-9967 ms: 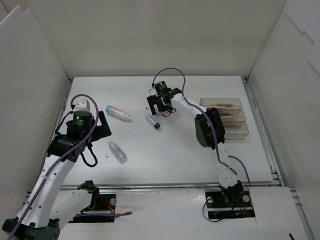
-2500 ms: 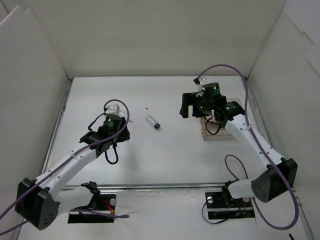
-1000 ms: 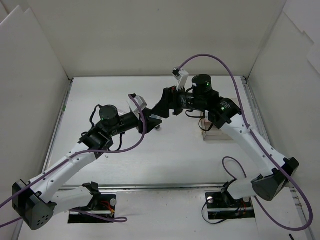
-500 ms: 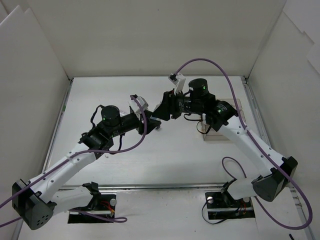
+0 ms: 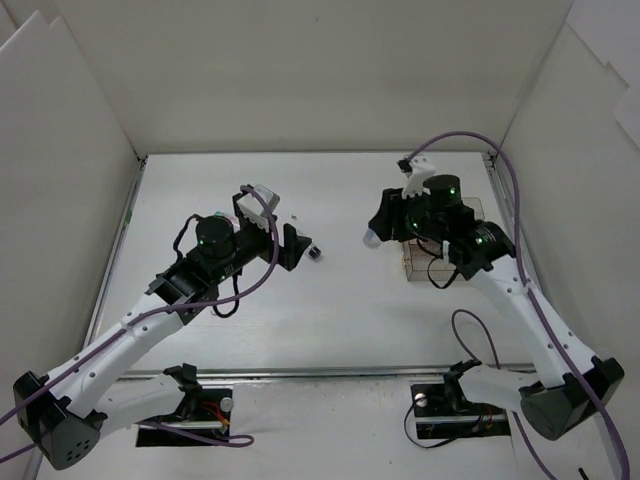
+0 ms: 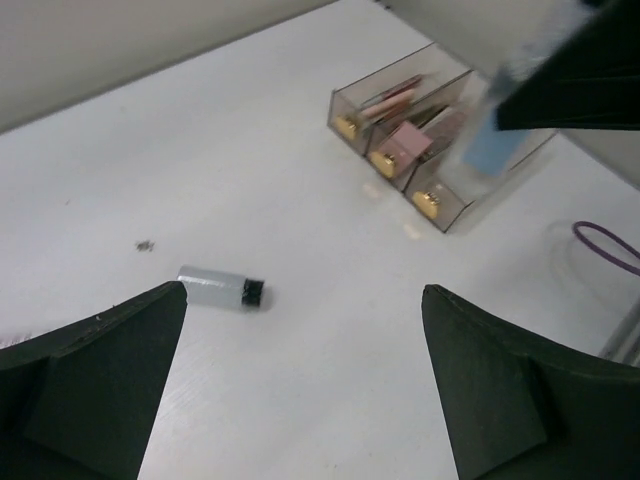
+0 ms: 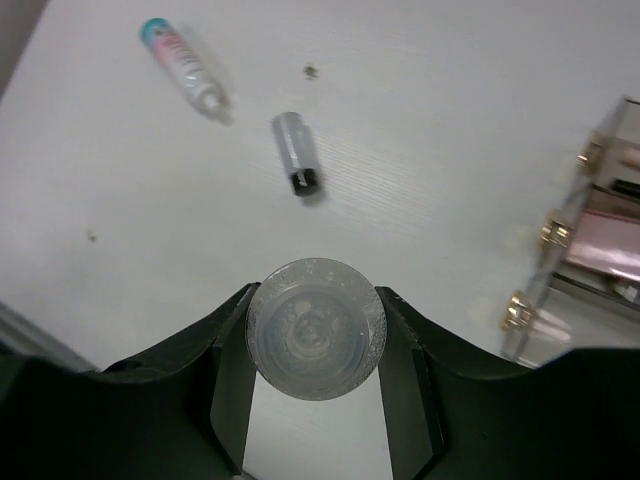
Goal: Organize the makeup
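My right gripper [image 7: 316, 345] is shut on a clear round bottle [image 7: 316, 326], seen end-on between its fingers. From above, this gripper [image 5: 379, 231] holds the bottle [image 5: 371, 237] in the air just left of the clear tiered box [image 5: 418, 264]. My left gripper [image 6: 303, 300] stands wide open and holds nothing. A small grey tube with a black cap [image 6: 221, 288] lies on the table just in front of it. A pink bottle with a teal cap [image 7: 181, 63] lies farther left; the left arm hides it in the top view. Pink items sit in the box's drawers [image 6: 404, 142].
White walls close in the table on three sides. The tiered box [image 7: 590, 250] stands at the right, mostly under my right arm from above. A purple cable [image 6: 606, 245] loops near it. A small dark speck [image 7: 312, 71] lies on the table beyond the grey tube [image 7: 296, 152].
The two grippers met at mid-table, where the right one shut on the clear bottle. The left gripper then opened and drew back left, and the right arm swung right with the bottle.
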Tool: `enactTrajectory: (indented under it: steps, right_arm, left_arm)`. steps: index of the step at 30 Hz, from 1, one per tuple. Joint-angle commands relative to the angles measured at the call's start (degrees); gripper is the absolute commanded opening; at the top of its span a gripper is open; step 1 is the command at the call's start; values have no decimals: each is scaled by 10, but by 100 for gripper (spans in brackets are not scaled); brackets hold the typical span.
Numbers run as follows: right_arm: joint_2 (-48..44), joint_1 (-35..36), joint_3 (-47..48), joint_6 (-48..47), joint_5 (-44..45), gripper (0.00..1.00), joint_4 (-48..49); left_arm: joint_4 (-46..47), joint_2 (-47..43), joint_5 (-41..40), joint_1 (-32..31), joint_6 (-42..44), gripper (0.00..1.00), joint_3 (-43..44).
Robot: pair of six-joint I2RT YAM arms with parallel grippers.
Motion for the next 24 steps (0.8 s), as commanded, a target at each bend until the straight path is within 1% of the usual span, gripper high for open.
enactTrajectory:
  steps: [1,2,3,5,6,9,12,14,20,24]
  right_arm:
    - [-70,-26,-33,-36,132,0,-3]
    - [-81,-30,-61,-38,180,0,-4]
    - [-91,-41,-76,-38,201,0,-4]
    - [-117,-49,-114,-35,241,0,-4]
    - [-127,-56,-125,-32,273,0,-3]
    - [-123,-75,-157,-29,311,0,4]
    - [-109,-97,-191,-29,316,0,45]
    - [-100,-113,-215,-27,312,0,83]
    - [-59,-136,-259,-20,286,0,177]
    - [-25,-145,-264,-18,275,0,221]
  left_arm:
    - [-56,-8,-123,0,-36,100,17]
    - [-74,-3,-164,7,-55,99,22]
    - [-108,2,-177,13,-65,100,27]
    - [-138,18,-196,22,-84,99,39]
    - [-163,23,-205,36,-106,99,40]
    - [-195,44,-199,67,-149,99,42]
    - [-202,57,-173,85,-162,99,40]
    - [-206,64,-161,85,-169,99,39]
    - [-223,60,-152,97,-174,100,38]
    - [-226,46,-152,97,-181,99,22]
